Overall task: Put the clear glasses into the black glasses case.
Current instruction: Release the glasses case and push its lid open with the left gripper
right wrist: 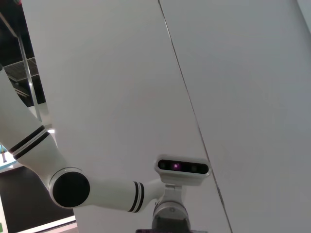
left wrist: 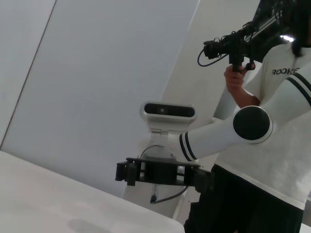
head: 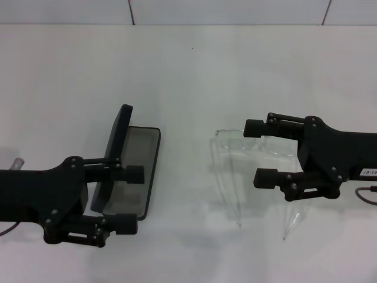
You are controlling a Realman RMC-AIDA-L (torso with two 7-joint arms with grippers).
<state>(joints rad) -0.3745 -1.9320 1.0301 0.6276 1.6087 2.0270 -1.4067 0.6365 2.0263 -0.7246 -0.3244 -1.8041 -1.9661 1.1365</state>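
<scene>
Your right gripper [head: 260, 152], jaws wide and holding nothing, hovers over the transparent plastic glasses [head: 253, 145], well right of the open black hard-shell case [head: 136, 171], where your empty left gripper [head: 131, 199] gapes.

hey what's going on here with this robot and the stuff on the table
A two-armed robot is working at a white table. The black glasses case lies open on its left, lid raised, with nothing visible inside. The left gripper is at the case with fingers spread, one above the tray and one off its near end. The clear glasses sit on the table to the right, arms unfolded. The right gripper is open over them, fingers either side of the frame area, not yet closed.
</scene>
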